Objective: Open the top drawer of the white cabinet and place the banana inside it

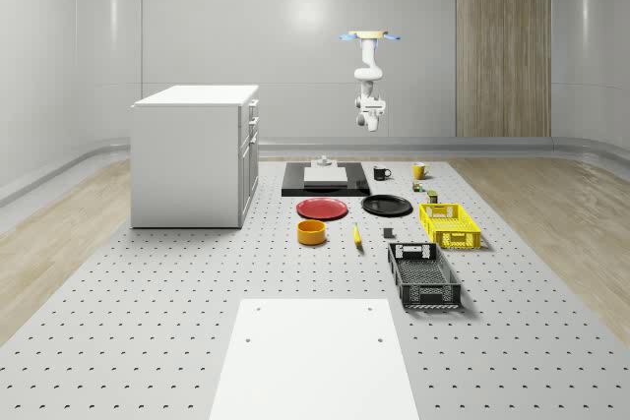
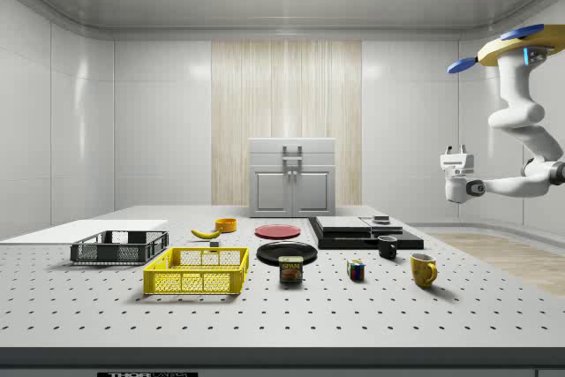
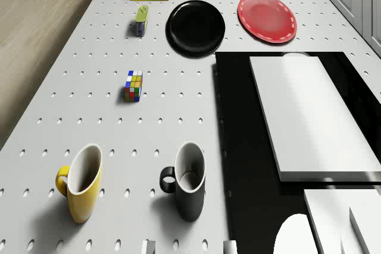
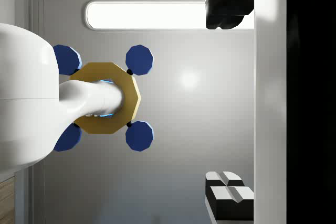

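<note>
The white cabinet [image 1: 197,156] stands on the table at the whole-scene view's left, and its top drawer [image 2: 292,155] is shut. The banana [image 1: 356,235] lies on the table between an orange bowl [image 1: 312,232] and a yellow basket [image 1: 450,224]; in the side view the banana [image 2: 207,234] lies beside the bowl. The drone [image 1: 369,37] hovers high over the table's far end, above the mugs. My gripper [image 2: 456,153] hangs in the air below the drone, far from cabinet and banana, turned upward. In the wrist view its fingers [image 4: 229,196] stand wide apart with nothing between them.
A black slab [image 1: 295,187] with a white block lies beside the cabinet. Near it sit a red plate [image 1: 323,209], a black plate [image 1: 386,206], a black mug [image 3: 189,182], a yellow mug [image 3: 82,181], a puzzle cube [image 3: 133,85], a can [image 3: 141,19] and a black basket [image 1: 423,275].
</note>
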### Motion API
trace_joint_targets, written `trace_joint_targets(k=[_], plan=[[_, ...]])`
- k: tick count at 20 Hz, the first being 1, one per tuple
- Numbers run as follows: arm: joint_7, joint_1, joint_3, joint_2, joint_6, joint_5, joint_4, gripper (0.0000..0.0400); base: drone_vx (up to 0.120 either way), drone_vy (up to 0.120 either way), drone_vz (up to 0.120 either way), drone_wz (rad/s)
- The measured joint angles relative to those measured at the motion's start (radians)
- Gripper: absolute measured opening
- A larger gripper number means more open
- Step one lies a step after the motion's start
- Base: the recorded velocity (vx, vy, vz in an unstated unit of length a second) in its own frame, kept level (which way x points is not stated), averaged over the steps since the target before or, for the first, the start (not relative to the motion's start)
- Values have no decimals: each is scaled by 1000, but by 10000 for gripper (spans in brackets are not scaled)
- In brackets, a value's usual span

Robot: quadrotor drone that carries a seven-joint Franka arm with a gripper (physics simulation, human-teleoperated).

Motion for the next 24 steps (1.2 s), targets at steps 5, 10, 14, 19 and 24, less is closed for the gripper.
trace_joint_targets(k=[5, 10, 14, 19, 24], plan=[[-1, -2, 1, 19, -84, 1, 106, 400, 0, 0, 0, 0], [-3, -3, -5, 54, -145, 13, 207, 400, 0, 0, 0, 0], [-76, 62, -289, 68, -178, 442, 189, 400, 0, 0, 0, 0], [-133, 152, -525, 53, -186, 801, 66, 400, 0, -16, 0, 0], [-157, 222, -633, 27, -171, 952, -15, 400, 40, -120, 0, 0]])
